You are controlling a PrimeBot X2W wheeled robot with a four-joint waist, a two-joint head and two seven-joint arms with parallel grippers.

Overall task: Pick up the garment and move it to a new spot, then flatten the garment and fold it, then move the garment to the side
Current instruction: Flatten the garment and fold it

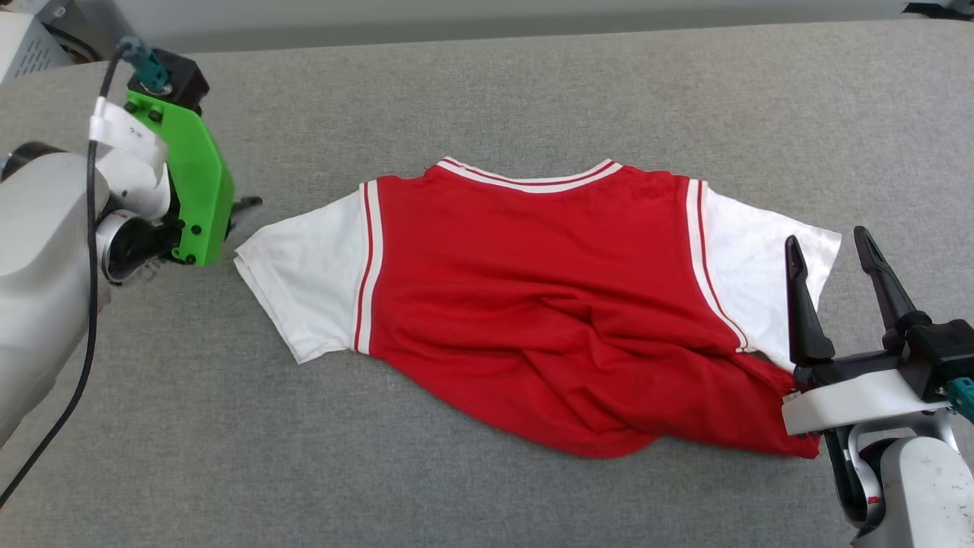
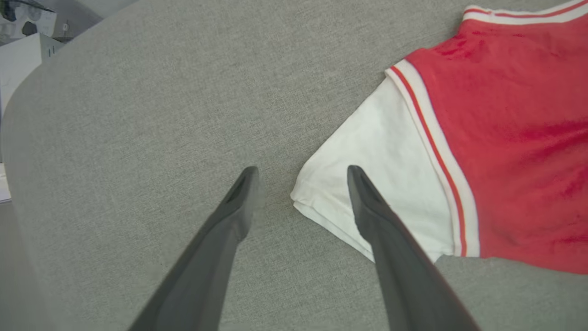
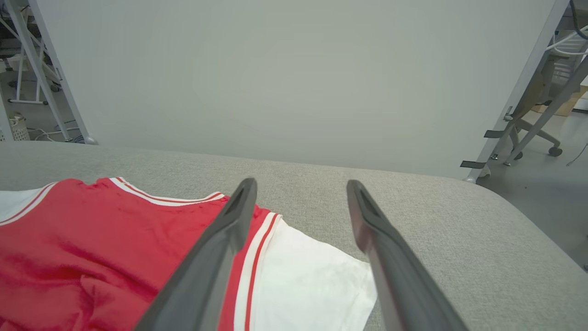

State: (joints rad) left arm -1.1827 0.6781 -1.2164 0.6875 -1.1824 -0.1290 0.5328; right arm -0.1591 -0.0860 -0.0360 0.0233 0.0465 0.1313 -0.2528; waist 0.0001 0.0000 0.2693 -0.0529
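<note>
On the grey table (image 1: 487, 99), mid-surface: shirt (image 1: 548, 304) lying spread out, collar (image 1: 533, 183) on the far side, hem toward the robot. Both white sleeves lie out flat to the sides. Upper body is fairly smooth. Lower body is wrinkled, with a fold ridge down the middle and the hem bunched and skewed toward the near right.

Left gripper (image 2: 301, 177): fingers spread wide, nothing pinched. Head view hides most of it behind the green bracket (image 1: 199, 179); one dark tip pokes out just beside the left sleeve (image 1: 304, 281). Left wrist view: the sleeve's outer corner sits between the two tips, and one finger (image 2: 390, 248) overlaps the sleeve hem in frame. Contact with cloth: cannot tell.

Right gripper (image 1: 828, 240): fingers also spread wide, holding nothing. Tips point away from the robot, at the outer edge of the right sleeve (image 1: 753, 259). Its base is just beside the shirt's near right hem corner. Right wrist view: one finger (image 3: 213, 257) crosses the striped seam, the other (image 3: 395, 276) passes the sleeve edge and bare table. Above the cloth or touching: cannot tell.

Past the table's far edge: pale panel (image 3: 294, 78).
</note>
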